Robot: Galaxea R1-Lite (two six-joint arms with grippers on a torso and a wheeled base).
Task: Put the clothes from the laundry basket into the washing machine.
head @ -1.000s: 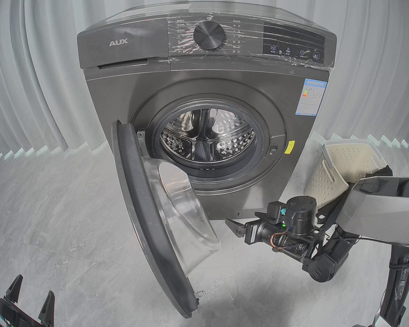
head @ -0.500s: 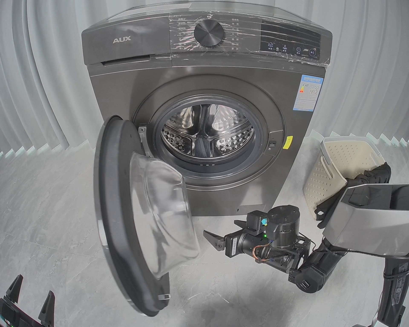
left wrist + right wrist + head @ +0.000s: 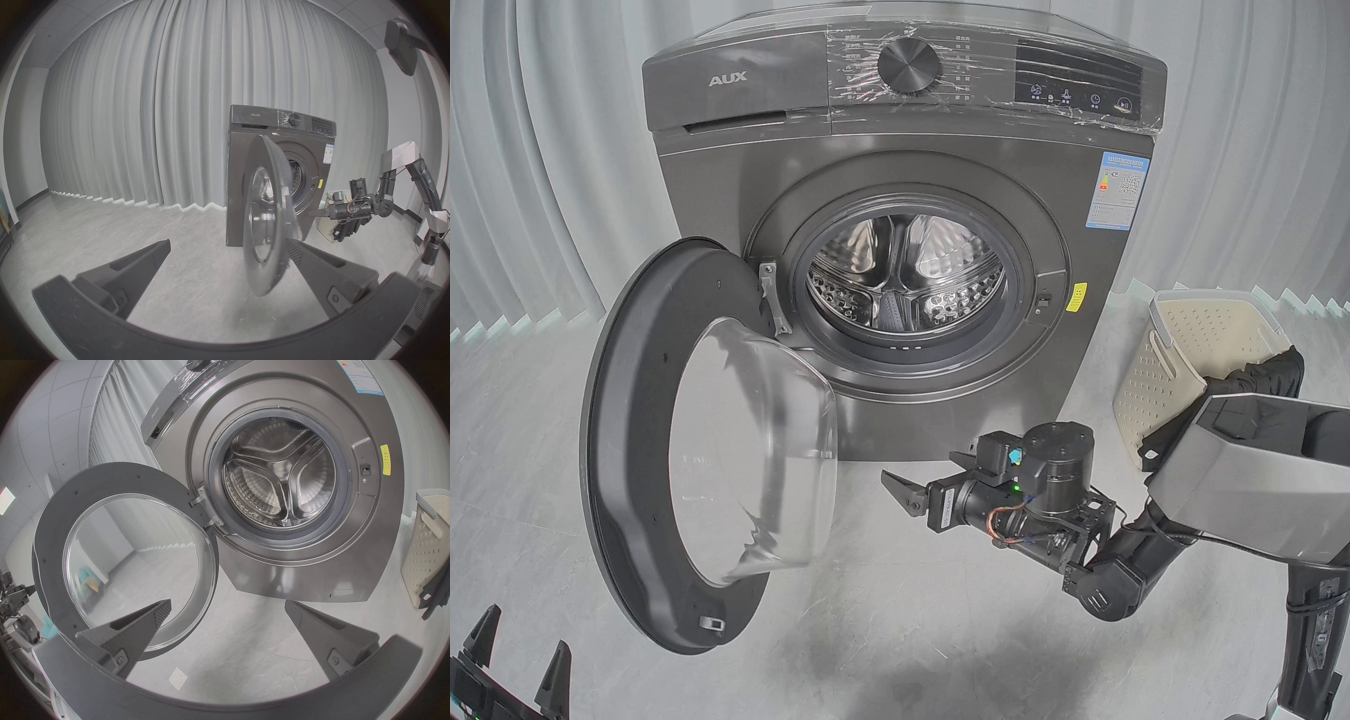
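Note:
The grey washing machine (image 3: 900, 187) stands with its round door (image 3: 694, 450) swung wide to the left, and its steel drum (image 3: 905, 272) looks empty. A cream laundry basket (image 3: 1191, 347) sits on the floor to the machine's right, with dark clothes (image 3: 1256, 375) hanging over its near rim. My right gripper (image 3: 919, 472) hovers low in front of the machine, open and empty, pointing toward the door and apart from it. The right wrist view has the drum (image 3: 281, 472), the door (image 3: 126, 557) and the basket (image 3: 429, 547). My left gripper (image 3: 520, 647) is open at the bottom left.
Pale pleated curtains (image 3: 525, 169) hang behind the machine. Grey tiled floor (image 3: 937, 619) lies open in front of it. The open door juts out over the floor on the left side. In the left wrist view the door (image 3: 262, 220) is edge-on, with the right gripper (image 3: 323, 213) beyond it.
The door has swung much farther open to the left. My right gripper has moved left and slightly up. The head view has shifted a little. The left gripper is unchanged.

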